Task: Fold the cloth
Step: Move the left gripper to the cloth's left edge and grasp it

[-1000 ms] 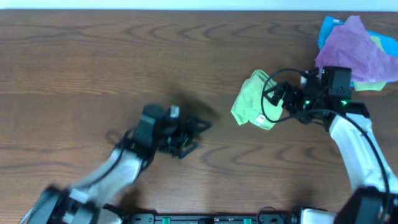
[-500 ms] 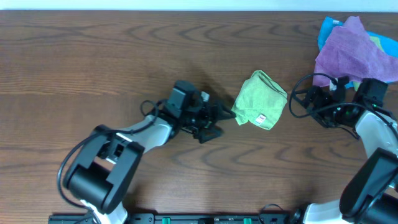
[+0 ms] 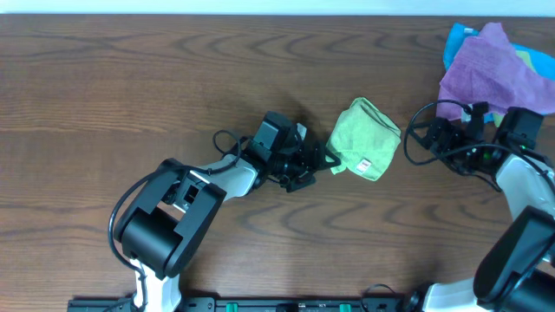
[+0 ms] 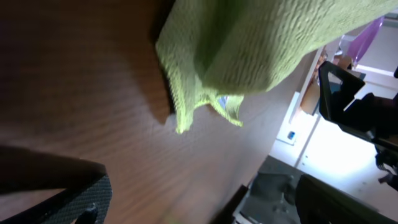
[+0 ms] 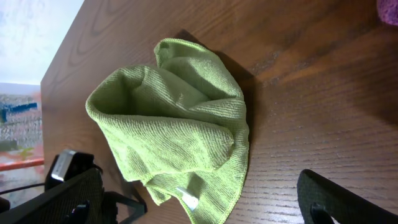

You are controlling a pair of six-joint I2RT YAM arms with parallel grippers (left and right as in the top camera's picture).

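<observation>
- Soft, matt microfibre with a fine ribbed weave on the cloth [image 5: 174, 124].
- Dark wood grain, smooth with a faint sheen, on the table [image 3: 130, 87].
- Matt, crumpled fabric on the purple cloth [image 3: 490, 69].
- Smooth white plastic-looking shell on the right arm [image 3: 520, 184].

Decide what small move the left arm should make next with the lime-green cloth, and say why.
Probably ease the left gripper forward onto the near edge of the lime-green cloth and close on it. Its jaws stand open right beside that edge, the cloth lies bunched, and the right gripper sits open, apart from it on the other side.
</observation>
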